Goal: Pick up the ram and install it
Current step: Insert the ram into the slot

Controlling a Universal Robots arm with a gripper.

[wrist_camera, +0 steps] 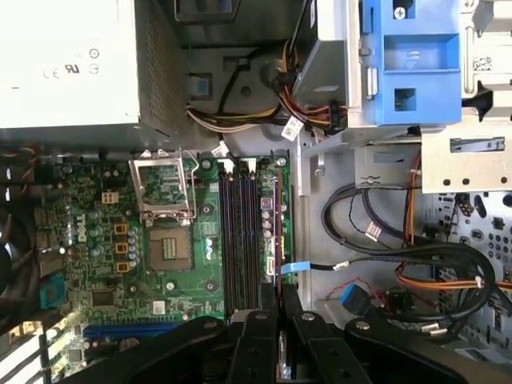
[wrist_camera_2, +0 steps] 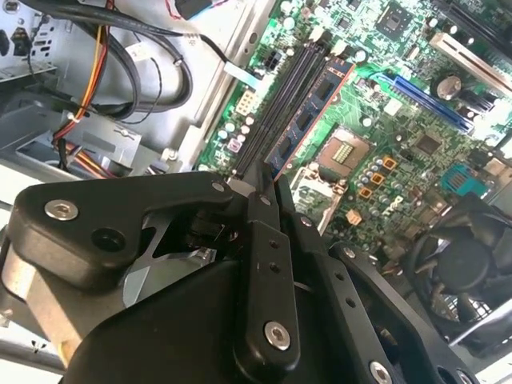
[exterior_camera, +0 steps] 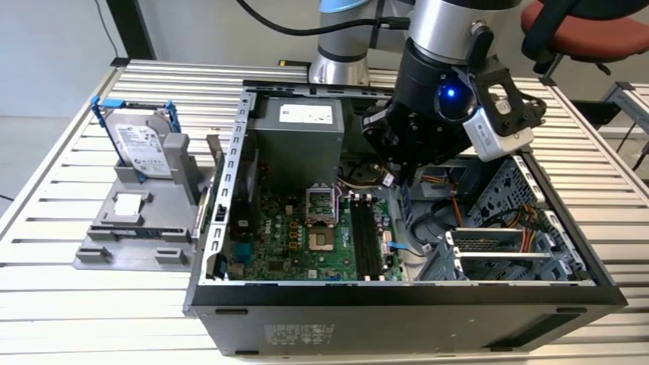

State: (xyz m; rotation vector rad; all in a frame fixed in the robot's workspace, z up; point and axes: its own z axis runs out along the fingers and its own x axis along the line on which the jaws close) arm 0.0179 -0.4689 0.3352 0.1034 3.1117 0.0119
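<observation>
My gripper [exterior_camera: 394, 176] hangs inside the open computer case [exterior_camera: 218, 228], high up and to one side of the motherboard's long black memory slots [exterior_camera: 365, 236]. In both wrist views its black fingers [wrist_camera_2: 258, 200] are closed together on one end of the ram [wrist_camera_2: 308, 120], a narrow board with black chips. The stick reaches away from the fingertips, held on edge in the air beside the black slots [wrist_camera_2: 276, 104]. In the first wrist view the ram [wrist_camera: 270, 216] shows edge-on beside the slots [wrist_camera: 240, 232], with the gripper [wrist_camera: 278, 292] at its near end. The ram does not sit in a slot.
The green motherboard [exterior_camera: 294, 243] carries the CPU socket [wrist_camera: 168, 240]. The grey power supply [exterior_camera: 299, 129] stands behind it. Cables [wrist_camera: 416, 272] and a drive cage [exterior_camera: 507, 251] fill the case toward the exterior view's right. Outside, at the exterior view's left, a grey fixture [exterior_camera: 132, 243] holds a hard drive [exterior_camera: 140, 148].
</observation>
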